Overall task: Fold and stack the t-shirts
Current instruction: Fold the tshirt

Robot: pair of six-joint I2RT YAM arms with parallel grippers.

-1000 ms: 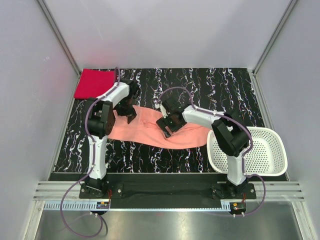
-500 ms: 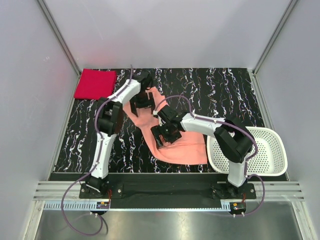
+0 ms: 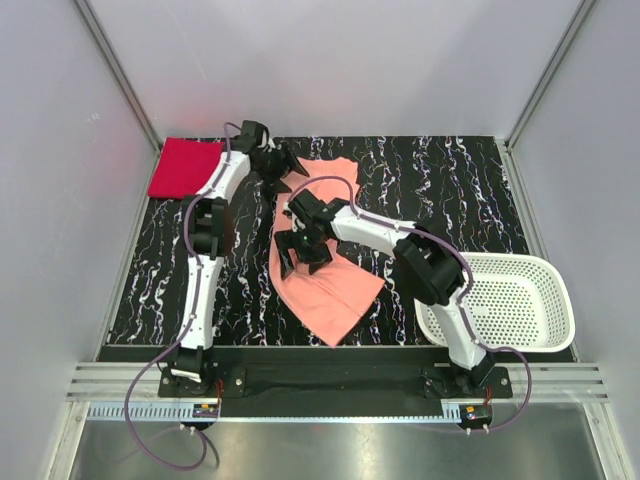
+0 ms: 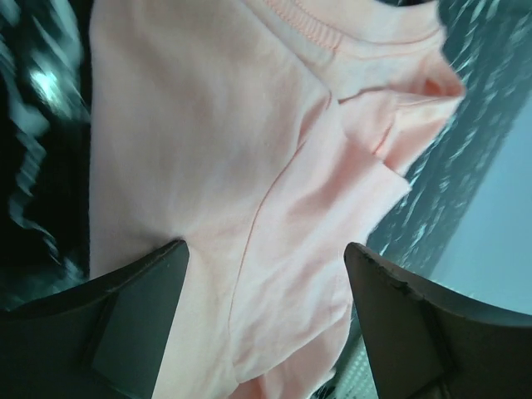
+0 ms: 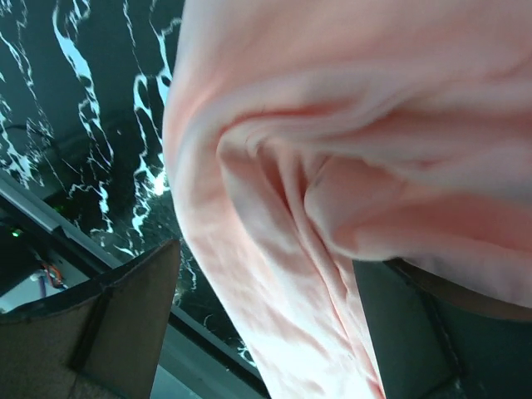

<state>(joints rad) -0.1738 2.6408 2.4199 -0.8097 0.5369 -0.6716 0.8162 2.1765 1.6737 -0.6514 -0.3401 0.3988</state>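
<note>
Top external view: the salmon t-shirt (image 3: 330,295) sprawls rumpled on the black worktop (image 3: 450,190) — left claw (image 3: 277,163) at its far edge, right claw (image 3: 300,243) over its middle, both spread apart. The folded red t-shirt (image 3: 188,167) lies in the far-left corner.

left arm: we stretch it far forward | left gripper (image 3: 278,165): we hold its jaws apart | right arm: we bend it across to the left | right gripper (image 3: 298,250): jaws wide apart
</note>
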